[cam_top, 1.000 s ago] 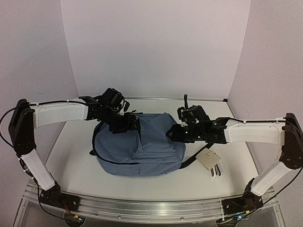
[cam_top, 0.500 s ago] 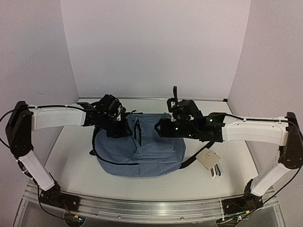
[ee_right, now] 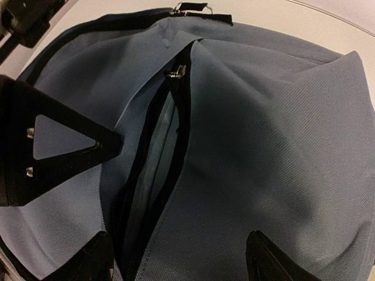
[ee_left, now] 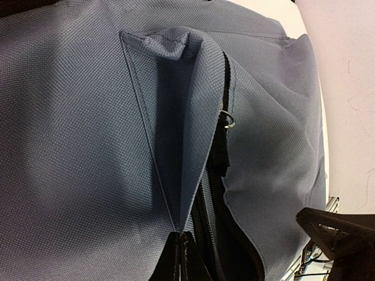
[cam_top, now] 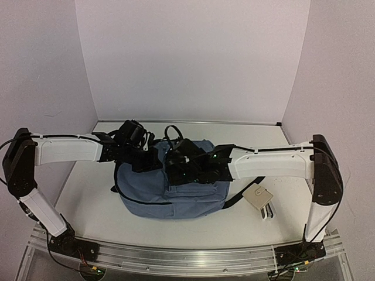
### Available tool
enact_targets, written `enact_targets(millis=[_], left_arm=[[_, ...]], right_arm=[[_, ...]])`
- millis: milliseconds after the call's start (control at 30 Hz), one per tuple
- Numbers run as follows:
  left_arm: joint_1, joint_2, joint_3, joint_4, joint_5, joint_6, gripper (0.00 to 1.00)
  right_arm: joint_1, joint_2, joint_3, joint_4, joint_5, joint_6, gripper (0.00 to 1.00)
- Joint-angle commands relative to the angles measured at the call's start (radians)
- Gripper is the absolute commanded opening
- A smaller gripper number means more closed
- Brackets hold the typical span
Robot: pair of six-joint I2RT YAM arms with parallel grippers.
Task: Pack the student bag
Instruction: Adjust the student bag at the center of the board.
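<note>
The student bag (cam_top: 187,190), slate-blue fabric, lies in the middle of the table with its main zipper (ee_right: 149,175) gaping open. My left gripper (cam_top: 150,159) sits near the bag's middle, shut on a raised fold of its fabric (ee_left: 176,146) beside the zipper. Its fingertips (ee_left: 181,254) meet on that fold. My right gripper (cam_top: 177,168) hovers over the bag's middle, open. One of its fingertips (ee_right: 96,257) is by the zipper gap and the other (ee_right: 266,257) is over the right panel, with nothing between them. Something pale and flat shows inside the gap (ee_right: 161,140).
A black strap (cam_top: 241,196) trails from the bag's right side. A beige tag-like piece (cam_top: 258,198) with a small white item (cam_top: 267,212) lies to the right of the bag. White walls enclose the table on three sides.
My right arm has swept left from the bag's right edge to over its middle and its jaws have widened. My left gripper has shut on the fabric fold by the zipper.
</note>
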State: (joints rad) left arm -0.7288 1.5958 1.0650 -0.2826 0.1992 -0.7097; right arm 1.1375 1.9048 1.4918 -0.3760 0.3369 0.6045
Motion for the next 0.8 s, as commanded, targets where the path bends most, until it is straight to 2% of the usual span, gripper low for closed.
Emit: enact_targets(millis=[0,133,567,700,767], left_arm=[[-0.001,-0.043,-0.022,0.023,0.004,-0.006,0.00],[-0.001,-0.053,-0.033,0.033,0.005,-0.009,0.00],[-0.001,-0.061,-0.024,0.031,0.006,-0.007,0.00],[-0.002,-0.066,-0.021,0.030,0.006,-0.006,0.00],[-0.001,-0.068,-0.022,0.037,0.018,-0.008,0.00]], right_arm=[[0.019,0.064,0.107,-0.108,0.089,0.001,0.78],[0.030,0.116,0.164,-0.187,0.148,0.019,0.78],[0.031,0.128,0.171,-0.292,0.232,0.073,0.75],[0.031,0.131,0.199,-0.321,0.302,0.104,0.68],[0.032,0.120,0.201,-0.327,0.353,0.133,0.61]])
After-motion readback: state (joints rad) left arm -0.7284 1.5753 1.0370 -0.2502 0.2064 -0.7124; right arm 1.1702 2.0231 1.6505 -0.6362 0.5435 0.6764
